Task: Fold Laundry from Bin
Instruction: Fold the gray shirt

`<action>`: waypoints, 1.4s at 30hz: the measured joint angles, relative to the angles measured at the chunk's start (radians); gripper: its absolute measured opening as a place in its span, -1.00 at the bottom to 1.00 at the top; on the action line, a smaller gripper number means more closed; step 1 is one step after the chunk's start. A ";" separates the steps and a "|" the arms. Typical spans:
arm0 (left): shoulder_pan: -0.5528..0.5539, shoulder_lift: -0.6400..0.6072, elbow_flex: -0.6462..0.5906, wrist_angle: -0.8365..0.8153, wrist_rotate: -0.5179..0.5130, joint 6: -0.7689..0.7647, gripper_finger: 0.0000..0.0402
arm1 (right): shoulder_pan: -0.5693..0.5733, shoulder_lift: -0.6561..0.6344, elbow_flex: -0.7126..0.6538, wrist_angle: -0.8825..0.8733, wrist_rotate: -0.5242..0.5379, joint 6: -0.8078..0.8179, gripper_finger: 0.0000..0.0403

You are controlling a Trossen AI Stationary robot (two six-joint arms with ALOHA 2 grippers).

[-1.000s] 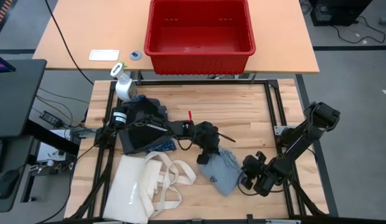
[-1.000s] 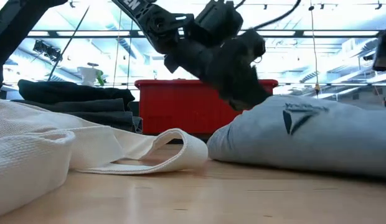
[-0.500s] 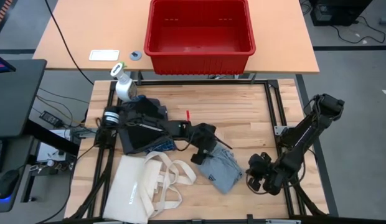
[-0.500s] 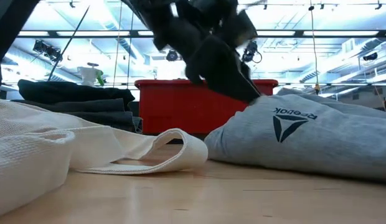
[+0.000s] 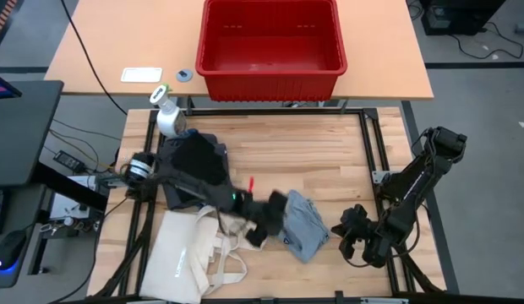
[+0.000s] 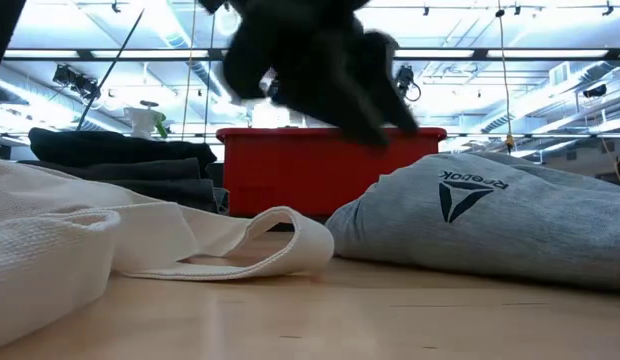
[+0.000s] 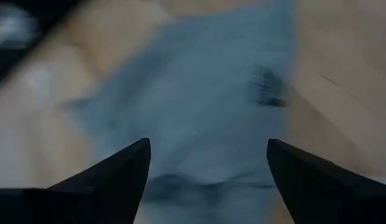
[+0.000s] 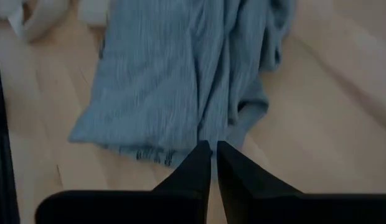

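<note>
The wooden table (image 5: 330, 152) carries everything on its slatted top, inside a dark frame. Beyond its far edge, on a separate tan desk (image 5: 101, 51), stands the red bin (image 5: 271, 74), a rectangular tub with a thick rim; no garment shows inside it from above. In the low view the bin (image 6: 290, 170) sits in the background behind the laundry.

A cream tote bag (image 5: 182, 257) lies flat at the near left of the table, its long handles (image 5: 232, 241) looping toward the middle. In the low view one handle (image 6: 280, 240) curls on the wood just beside the grey garment.

A pile of dark garments (image 5: 193, 165), black and dark grey, lies at the left of the table with a corner of blue plaid showing at its near edge.

The light grey garment (image 5: 304, 228) lies crumpled near the middle of the table, between the two grippers. The low view shows a dark triangular logo (image 6: 460, 200) on it.

The left gripper (image 5: 262, 226) hangs over the table just beside the grey garment, over the tote handles. Its fingers (image 7: 112, 174) stand spread wide apart with nothing between them, and the grey cloth lies beneath.

The right gripper (image 5: 351, 232) rests low at the near right, close to the garment. Its fingers (image 8: 196, 165) are pressed together, empty, pointing at the cloth's edge.

A white spray bottle (image 5: 167, 114) stands at the table's far left corner.
</note>
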 joint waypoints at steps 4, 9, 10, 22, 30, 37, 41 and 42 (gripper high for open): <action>-0.087 0.091 -0.005 0.042 -0.096 0.034 0.62 | 0.002 0.000 0.000 0.003 0.081 -0.004 -0.81; -0.151 0.136 -0.003 0.088 -0.260 0.157 0.62 | 0.000 0.000 0.000 0.033 0.136 -0.035 -0.81; -0.156 0.144 -0.003 0.100 -0.288 0.179 0.62 | 0.000 0.000 0.000 0.039 0.142 -0.037 -0.81; -0.212 0.150 -0.003 0.144 -0.471 0.598 0.62 | 0.000 0.000 0.000 0.065 0.156 -0.063 -0.81; -0.216 0.150 -0.003 0.147 -0.423 0.489 0.74 | 0.000 0.000 0.000 0.070 0.174 -0.082 -0.81; -0.185 0.185 -0.003 0.199 -0.373 0.500 0.98 | -0.002 0.000 0.000 0.077 0.181 -0.082 -0.85; -0.145 0.200 -0.002 0.234 -0.384 0.540 0.95 | -0.006 0.001 0.000 0.079 0.182 -0.082 -0.89; -0.136 0.203 0.000 0.240 -0.383 0.543 0.94 | -0.006 0.001 0.000 0.081 0.182 -0.086 -0.90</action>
